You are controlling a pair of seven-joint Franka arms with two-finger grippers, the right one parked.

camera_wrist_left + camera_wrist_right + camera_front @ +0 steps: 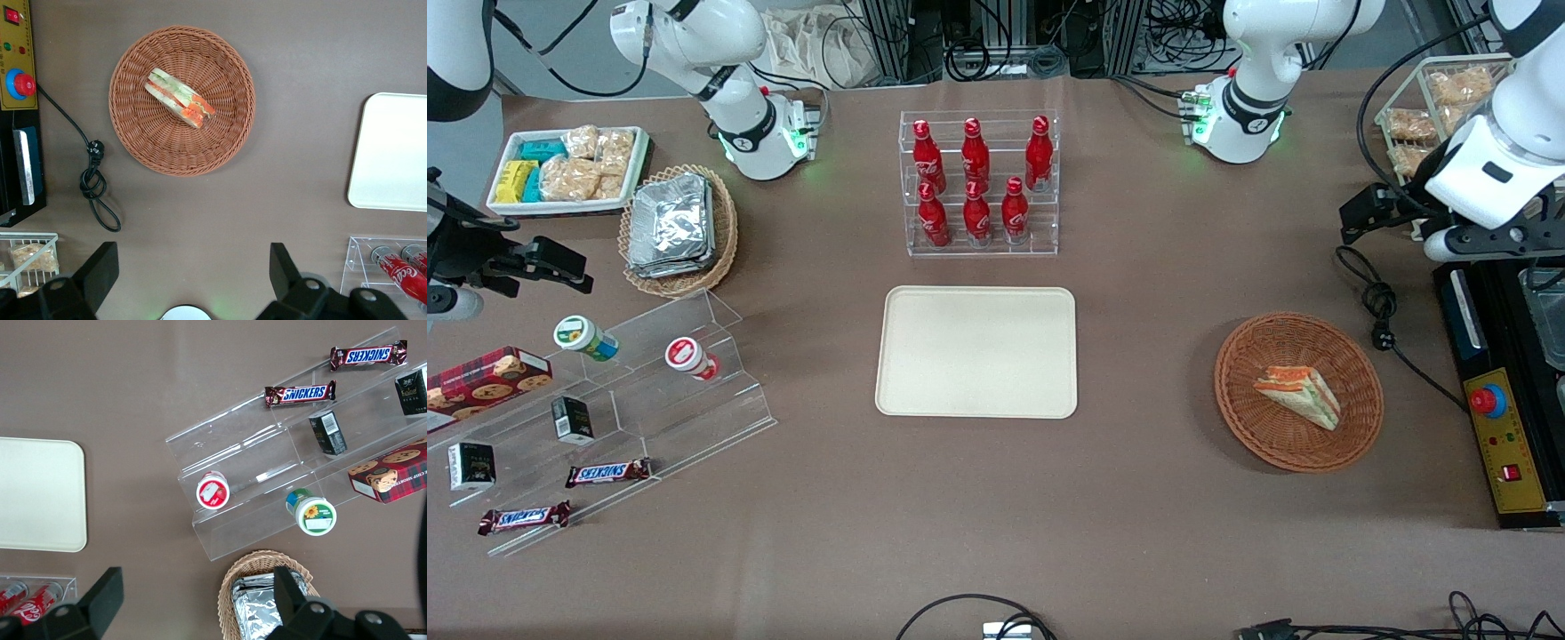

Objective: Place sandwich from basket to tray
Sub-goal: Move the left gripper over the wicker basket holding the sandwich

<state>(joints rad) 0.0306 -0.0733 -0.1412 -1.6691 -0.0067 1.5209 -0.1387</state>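
The sandwich (1298, 396) (180, 98), a pale wedge with orange and green layers, lies in the round reddish-brown wicker basket (1240, 356) (133, 130) toward the working arm's end of the table. The cream tray (976, 351) (393, 153) sits bare in the table's middle, nearer the front camera than the bottle rack. My gripper (1359, 220) (193, 267) hovers high over the table, farther from the front camera than the basket and apart from it. Its fingers (101, 267) are spread wide and hold nothing.
An acrylic rack of red cola bottles (978, 187) (400, 267) stands by the tray. A control box with a red button (1489, 427) (17, 83) and a coiled black cable (1378, 311) (93, 180) lie beside the basket. A wire basket of snacks (1432, 116) is near my arm.
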